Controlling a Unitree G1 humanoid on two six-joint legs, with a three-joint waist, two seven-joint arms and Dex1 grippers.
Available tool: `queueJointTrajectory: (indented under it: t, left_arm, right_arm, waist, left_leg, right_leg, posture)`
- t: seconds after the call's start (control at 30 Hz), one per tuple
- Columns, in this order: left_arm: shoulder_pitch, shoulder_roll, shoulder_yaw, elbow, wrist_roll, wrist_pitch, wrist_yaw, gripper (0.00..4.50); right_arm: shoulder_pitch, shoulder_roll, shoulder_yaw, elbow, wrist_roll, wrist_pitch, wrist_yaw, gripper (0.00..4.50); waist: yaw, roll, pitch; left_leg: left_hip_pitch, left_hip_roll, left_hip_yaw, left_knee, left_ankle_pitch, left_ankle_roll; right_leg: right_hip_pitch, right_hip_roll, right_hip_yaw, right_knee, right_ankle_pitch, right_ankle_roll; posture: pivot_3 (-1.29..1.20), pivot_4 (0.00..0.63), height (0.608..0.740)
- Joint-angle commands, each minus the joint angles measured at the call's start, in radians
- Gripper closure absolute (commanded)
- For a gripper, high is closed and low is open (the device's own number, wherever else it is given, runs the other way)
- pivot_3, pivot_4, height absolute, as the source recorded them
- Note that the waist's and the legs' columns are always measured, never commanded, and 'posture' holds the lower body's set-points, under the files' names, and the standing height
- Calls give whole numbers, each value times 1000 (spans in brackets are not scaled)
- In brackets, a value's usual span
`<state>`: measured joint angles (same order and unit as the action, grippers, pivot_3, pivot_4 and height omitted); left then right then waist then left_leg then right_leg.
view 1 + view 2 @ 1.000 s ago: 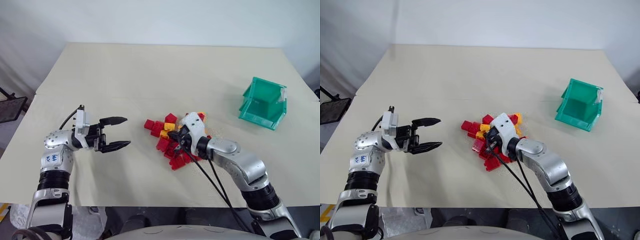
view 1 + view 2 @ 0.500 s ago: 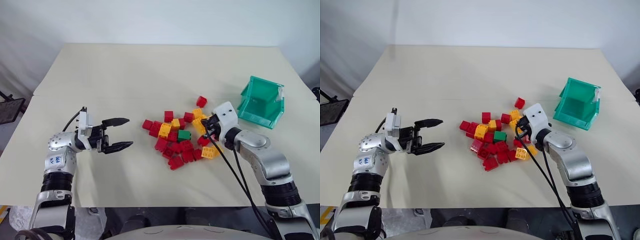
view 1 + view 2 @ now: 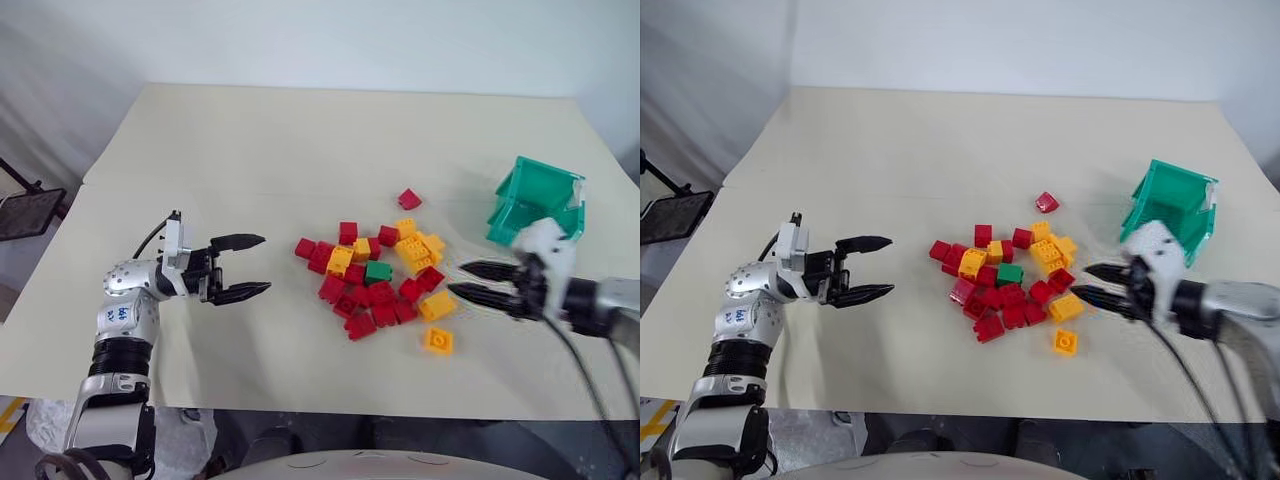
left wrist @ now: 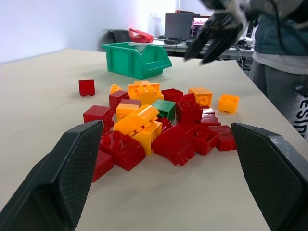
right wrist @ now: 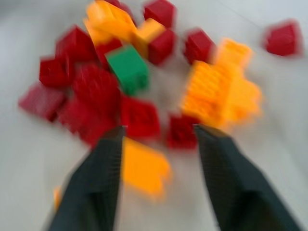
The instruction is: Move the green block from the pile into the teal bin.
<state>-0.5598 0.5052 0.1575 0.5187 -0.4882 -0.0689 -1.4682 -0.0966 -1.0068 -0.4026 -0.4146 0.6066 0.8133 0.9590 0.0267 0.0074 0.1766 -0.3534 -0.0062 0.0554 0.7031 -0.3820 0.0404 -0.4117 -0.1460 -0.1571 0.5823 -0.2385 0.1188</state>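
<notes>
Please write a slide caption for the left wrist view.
Green block sits exposed among red and yellow bricks, teal bin behind.

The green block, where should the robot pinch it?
Probably from above, pinching the green block across its two flat side walls. Red and yellow bricks of the pile crowd its sides, so its studded top is the freest way in.

Green block (image 3: 378, 270): solid green, the only green brick. Pile (image 3: 372, 273): red and yellow studded bricks, mixed. Teal bin (image 3: 533, 203): teal-green, with a white label tab. Table (image 3: 300, 140): plain beige. Both gripper fingers: black
</notes>
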Motion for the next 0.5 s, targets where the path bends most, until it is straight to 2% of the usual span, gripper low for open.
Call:
queueJointTrajectory:
  t: [0.03,0.1,0.13,0.3,0.43,0.5]
  left_arm:
    - [-19,6,10,6,-6,-20,-15,0]
    - [-20,7,12,13,-6,-25,-17,0]
    - [-20,8,14,15,-7,-27,-18,0]
    - [-19,7,15,19,-7,-33,-17,0]
    - [-20,-2,15,26,-7,-46,-17,0]
    - [-20,-8,15,27,-6,-54,-17,0]
  right_arm:
    - [60,-70,-126,1,14,3,74,950]
    - [85,-98,-163,-5,17,19,87,225]
    - [90,-107,-174,-10,22,28,89,20]
    - [65,-125,-158,-38,49,67,69,20]
    - [-226,-42,116,-83,93,206,-91,20]
    - [-364,3,257,-64,63,282,-145,20]
  waist:
    - [0,-1,0]
    - [-1,-1,0]
    - [-2,-1,0]
    - [-2,-1,0]
    - [-15,-1,1]
    - [-17,-1,1]
  left_leg:
    - [0,0,0,0,0,0]
    - [0,0,0,0,0,0]
    - [1,1,0,0,0,0]
    - [1,0,0,0,0,0]
    - [1,1,1,2,0,0]
    - [1,1,0,2,0,-1]
  right_leg:
    - [0,0,0,0,0,0]
    - [0,0,0,0,0,0]
    - [0,0,0,0,0,0]
    - [0,0,0,0,0,0]
    - [0,-1,1,1,0,0]
    - [0,-1,1,1,0,0]
  posture:
    - [0,150,740]
    - [0,150,740]
    - [0,150,740]
    - [0,150,740]
    - [0,150,740]
    - [0,150,740]
